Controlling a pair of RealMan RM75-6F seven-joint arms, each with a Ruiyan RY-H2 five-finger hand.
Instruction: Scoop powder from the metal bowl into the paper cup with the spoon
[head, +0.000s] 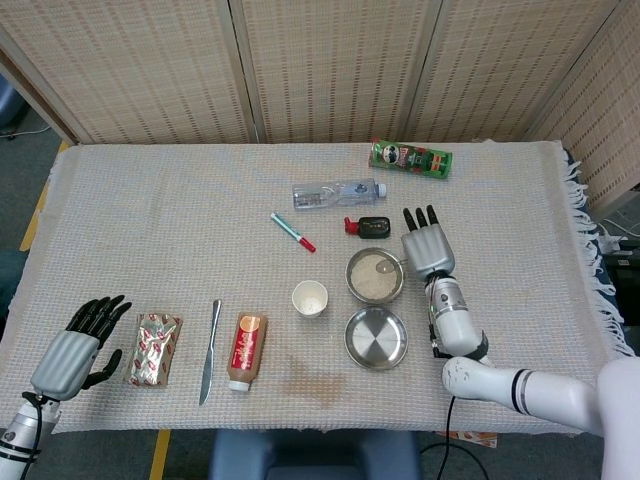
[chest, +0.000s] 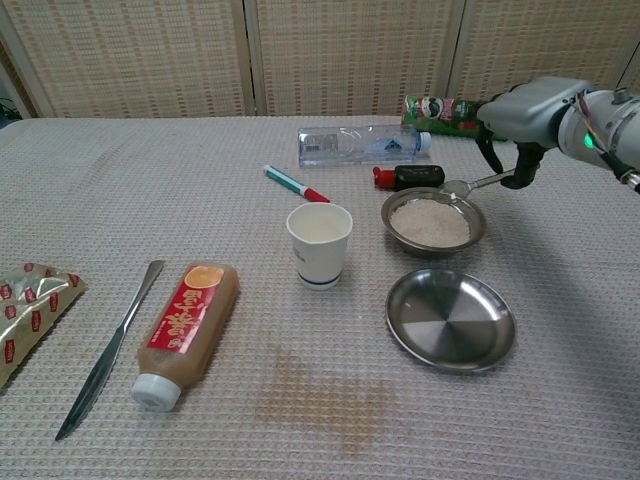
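Note:
The metal bowl (head: 349, 279) (chest: 385, 214) of white powder (chest: 430, 222) stands right of centre. The white paper cup (head: 310, 298) (chest: 319, 245) stands upright just to its left. My right hand (head: 427, 246) (chest: 524, 116) hovers at the bowl's far right side and grips the handle of a metal spoon (chest: 470, 184). The spoon's bowl (head: 390, 266) is over the powder bowl's far right rim, just above the powder. My left hand (head: 74, 350) hovers at the table's near left with its fingers apart, holding nothing.
An empty metal dish (head: 376, 338) (chest: 450, 320) lies just in front of the powder bowl. Behind it are a small black bottle (chest: 410, 177), a water bottle (chest: 360, 143), a green can (chest: 460, 112) and a pen (chest: 293, 183). A sauce bottle (chest: 185, 330), knife (chest: 105, 350) and snack packet (head: 154, 348) lie near left.

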